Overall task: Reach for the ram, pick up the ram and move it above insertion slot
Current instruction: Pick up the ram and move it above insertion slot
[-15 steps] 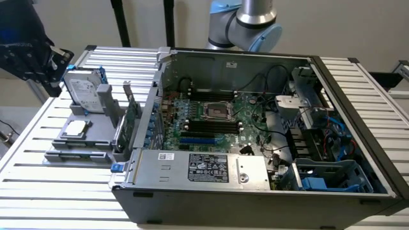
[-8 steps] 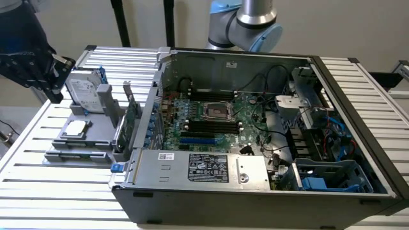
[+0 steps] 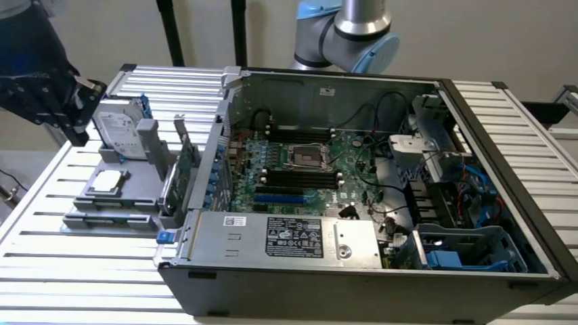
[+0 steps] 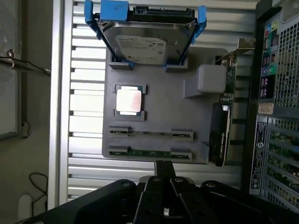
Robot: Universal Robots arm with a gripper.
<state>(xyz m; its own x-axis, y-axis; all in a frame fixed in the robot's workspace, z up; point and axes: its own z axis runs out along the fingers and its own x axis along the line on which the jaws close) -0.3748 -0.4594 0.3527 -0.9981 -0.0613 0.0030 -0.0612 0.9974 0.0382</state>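
Item one, closest to your lens: the pincer (image 4: 163, 165), black, its two fingers pressed together with nothing between them. It hangs clear above the grey holder tray (image 4: 159, 116) and touches none of its contents. Item two: the ram (image 4: 149, 152), a thin green stick lying in the cradle (image 4: 181, 154) along the tray's edge closest to the pincer tips, not lifted. Item three: a second cradle (image 4: 182, 135) of the same make, just past the ram toward the tray's middle; you cannot tell whether it carries a stick. Item four: a processor chip (image 4: 128, 100), silver-lidded, in a square recess near the tray's middle. Item five: a hard drive (image 4: 145, 44) in a blue bracket (image 4: 114, 9), propped at the tray's end opposite the ram. Item six: an expansion card (image 4: 219, 140), standing on edge along the tray's side that faces the computer case (image 3: 361, 284). Item seven: that case, lid off, just beside the tray on the same slatted worktop (image 3: 54, 257). Inside it, well apart from the tray, you have the insertion slot (image 3: 302, 178), one of several parallel black sockets on the motherboard (image 3: 348, 159), with a shorter blue slot (image 3: 280, 200) next to them.
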